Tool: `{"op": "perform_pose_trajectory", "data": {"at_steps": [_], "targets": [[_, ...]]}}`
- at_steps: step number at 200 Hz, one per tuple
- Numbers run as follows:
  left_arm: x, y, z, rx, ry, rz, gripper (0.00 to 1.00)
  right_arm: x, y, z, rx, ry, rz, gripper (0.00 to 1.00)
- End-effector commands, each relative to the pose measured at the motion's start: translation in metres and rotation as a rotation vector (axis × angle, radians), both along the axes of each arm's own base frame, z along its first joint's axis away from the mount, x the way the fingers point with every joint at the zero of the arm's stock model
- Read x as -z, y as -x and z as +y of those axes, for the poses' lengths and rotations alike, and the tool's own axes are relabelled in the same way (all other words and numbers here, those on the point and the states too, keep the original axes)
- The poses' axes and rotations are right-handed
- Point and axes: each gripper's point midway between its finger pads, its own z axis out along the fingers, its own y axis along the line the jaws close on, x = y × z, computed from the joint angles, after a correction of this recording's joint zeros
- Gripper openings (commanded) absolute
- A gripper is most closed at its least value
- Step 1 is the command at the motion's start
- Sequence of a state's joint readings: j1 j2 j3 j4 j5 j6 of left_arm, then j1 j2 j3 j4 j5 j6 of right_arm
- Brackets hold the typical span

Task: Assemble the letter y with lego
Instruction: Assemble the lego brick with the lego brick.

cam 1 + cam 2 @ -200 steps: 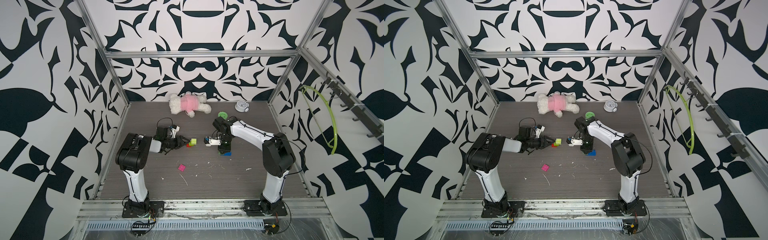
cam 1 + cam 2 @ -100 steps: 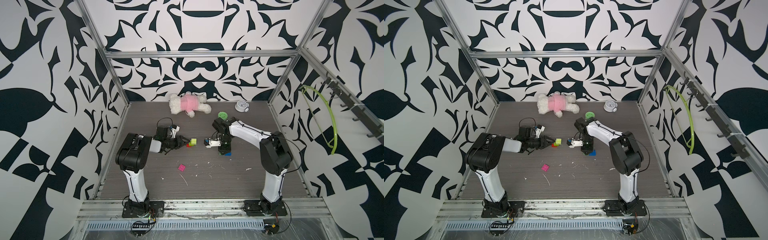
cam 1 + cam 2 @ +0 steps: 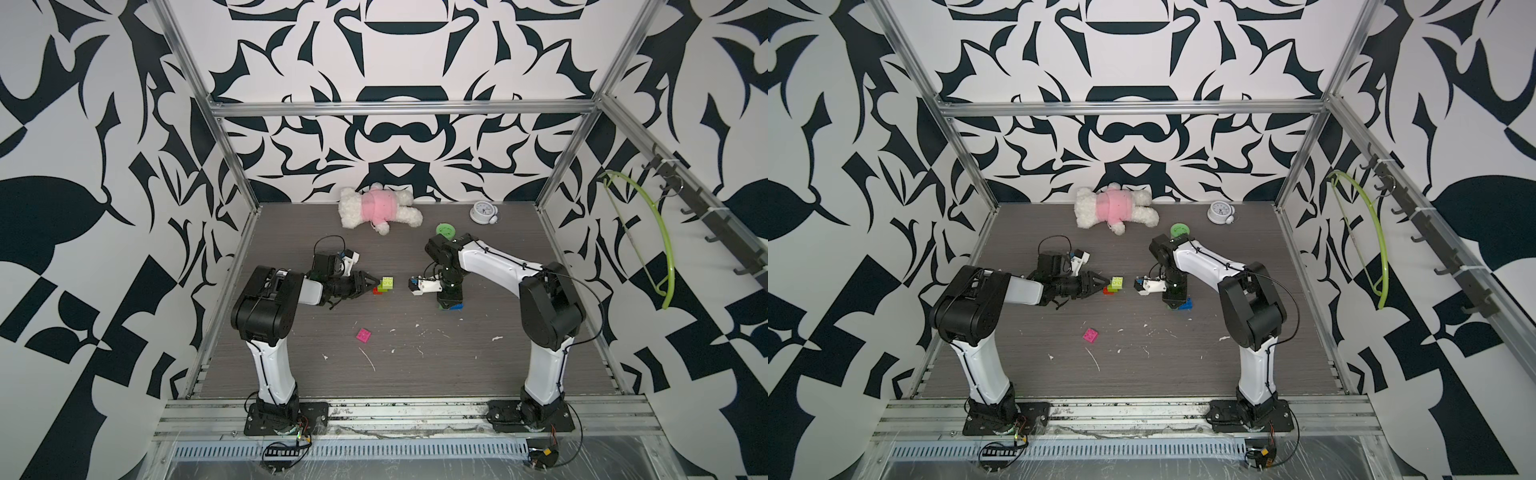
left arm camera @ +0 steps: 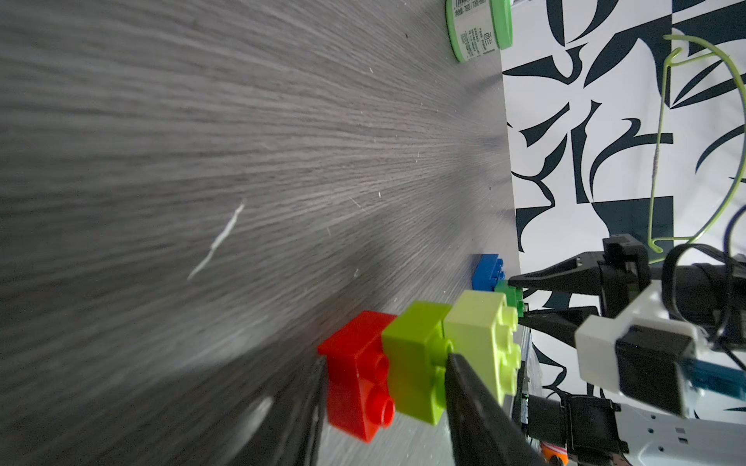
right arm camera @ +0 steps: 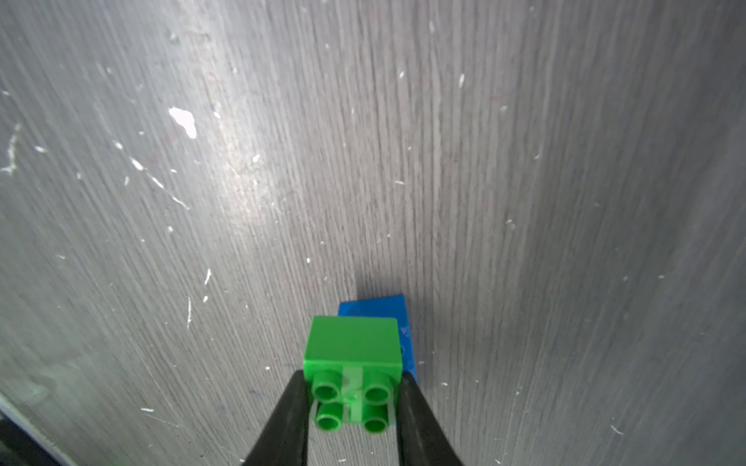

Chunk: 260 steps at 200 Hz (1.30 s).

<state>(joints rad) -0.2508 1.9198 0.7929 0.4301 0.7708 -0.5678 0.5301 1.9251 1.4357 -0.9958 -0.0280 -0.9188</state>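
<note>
Near the middle of the bench (image 3: 415, 365) the left jaws are clamped on the stem (image 4: 424, 355), low down as far as I can tell, probably to steady it. The stem stands upright, red at the foot, pale yellow-green on top, studs up. Toward the right edge the right jaws pinch the green brick (image 5: 353, 343) from above, seating it on one end of the blue bar (image 5: 371, 306). The bar lies flat, its length running toward that edge. The pink brick (image 3: 364, 335) lies alone nearer the front edge.

Left arm (image 3: 309, 291) low, stretched inward; right wrist (image 3: 449, 286) pointing down; both jaws clamped.
</note>
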Motion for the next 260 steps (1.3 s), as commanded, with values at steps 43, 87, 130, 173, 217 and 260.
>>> {"op": "perform_pose_trajectory", "data": {"at_steps": [43,87,130,173,217,260], "targets": [[0.083,0.048,0.033,-0.074,-0.224,0.300,0.51,-0.013,-0.015,0.004,-0.006,-0.017,-0.048,0.19],[0.084,0.048,0.033,-0.074,-0.225,0.301,0.51,-0.035,-0.022,0.006,-0.064,-0.041,-0.108,0.19],[0.083,0.048,0.033,-0.075,-0.225,0.299,0.51,-0.028,-0.020,0.001,-0.148,-0.008,-0.096,0.19],[0.083,0.047,0.033,-0.075,-0.225,0.298,0.51,-0.027,-0.017,0.004,-0.192,-0.026,-0.080,0.19],[0.083,0.048,0.033,-0.075,-0.226,0.300,0.51,-0.018,-0.007,0.001,-0.221,-0.024,-0.040,0.19],[0.082,0.047,0.033,-0.075,-0.225,0.297,0.51,-0.012,-0.002,-0.003,-0.234,-0.013,-0.017,0.19]]}}
